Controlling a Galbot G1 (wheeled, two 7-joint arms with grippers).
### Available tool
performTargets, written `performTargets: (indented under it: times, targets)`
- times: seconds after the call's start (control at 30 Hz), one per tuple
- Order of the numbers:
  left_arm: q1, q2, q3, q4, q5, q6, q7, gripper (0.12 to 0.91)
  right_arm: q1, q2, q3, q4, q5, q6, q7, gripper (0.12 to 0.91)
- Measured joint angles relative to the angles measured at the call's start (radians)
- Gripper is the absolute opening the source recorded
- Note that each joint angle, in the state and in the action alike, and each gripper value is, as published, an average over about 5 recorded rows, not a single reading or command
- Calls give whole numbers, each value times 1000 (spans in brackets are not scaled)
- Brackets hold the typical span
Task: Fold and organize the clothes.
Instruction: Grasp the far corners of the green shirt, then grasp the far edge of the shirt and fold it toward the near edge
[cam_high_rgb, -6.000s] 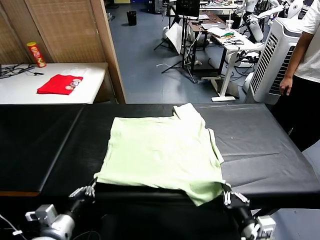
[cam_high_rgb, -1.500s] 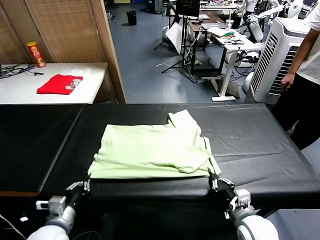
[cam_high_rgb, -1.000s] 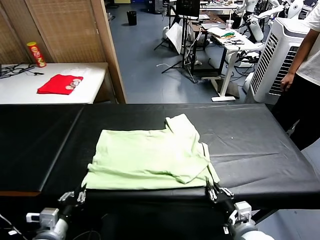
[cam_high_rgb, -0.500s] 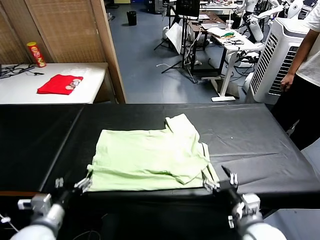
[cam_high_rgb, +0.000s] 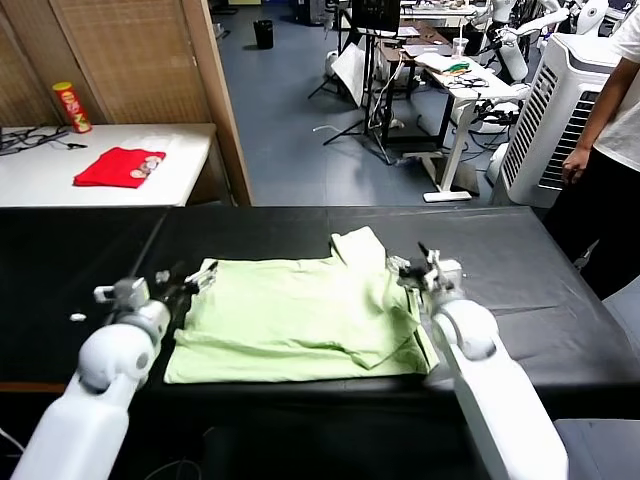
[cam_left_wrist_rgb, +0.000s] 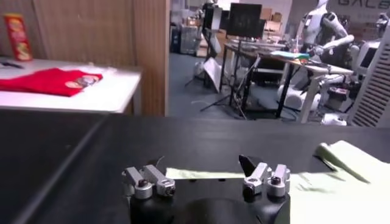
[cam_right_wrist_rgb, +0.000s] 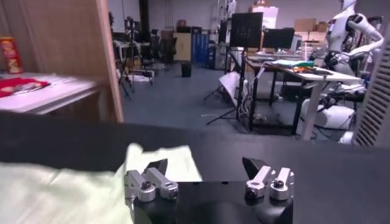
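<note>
The clothes, a pale light-green shirt (cam_high_rgb: 300, 318), lie folded on the black table (cam_high_rgb: 520, 250), with a sleeve sticking out at the far right. My left gripper (cam_high_rgb: 196, 276) hovers at the shirt's far left corner, open and holding nothing. My right gripper (cam_high_rgb: 412, 267) is at the shirt's far right edge beside the sleeve, also open and empty. The left wrist view shows the shirt (cam_left_wrist_rgb: 347, 182) beyond the left gripper (cam_left_wrist_rgb: 204, 169). Beside the right gripper (cam_right_wrist_rgb: 206, 167) in the right wrist view, the shirt (cam_right_wrist_rgb: 61, 189) lies flat.
A small red folded garment (cam_high_rgb: 120, 167) and a red-yellow can (cam_high_rgb: 72, 108) sit on a white side table at the far left. A wooden partition (cam_high_rgb: 215, 90) stands behind. A person (cam_high_rgb: 610, 150) and a white louvred unit (cam_high_rgb: 550, 110) are at the right.
Both grippers have let go of the shirt's near edge, opened wide, and moved up from the table's front edge to the shirt's far corners. The shirt stays folded.
</note>
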Motion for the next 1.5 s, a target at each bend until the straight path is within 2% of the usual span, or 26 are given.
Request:
performTargets:
  times: [0.17,0.27,0.43,0.6,0.7,0.8,1.03,1.13,1.23,1.5]
  targets:
    - [-117,-5,61,149,-23,42,17,798,111,39,-39,-163,15,-32,-17,798]
    - [-148,-6,77,206,-33,54,24,798,153,59,-49,-236,-2,-25,-31,798]
    - [-172,-18,89,269,-26,55,38,798,198,89,-53,-342,-52,7,-55,798]
    - [-187,-32,91,310,-17,46,52,798,215,97,-56,-400,-56,7,-65,796]
    - [-190,-39,93,326,-7,39,53,786,220,101,-56,-421,-54,7,-81,753]
    - [-192,-44,93,340,4,31,55,695,224,107,-55,-439,-55,14,-104,624]
    - [-196,-51,96,363,18,22,66,306,231,117,-48,-474,-58,33,-136,236]
    - [-197,-56,98,367,23,20,71,173,228,119,-43,-476,-64,49,-139,139]
    - [-198,-58,99,367,24,17,76,134,219,116,-37,-466,-76,77,-143,121]
    - [-178,-44,85,328,28,3,77,131,159,87,-13,-342,-70,107,-143,121]
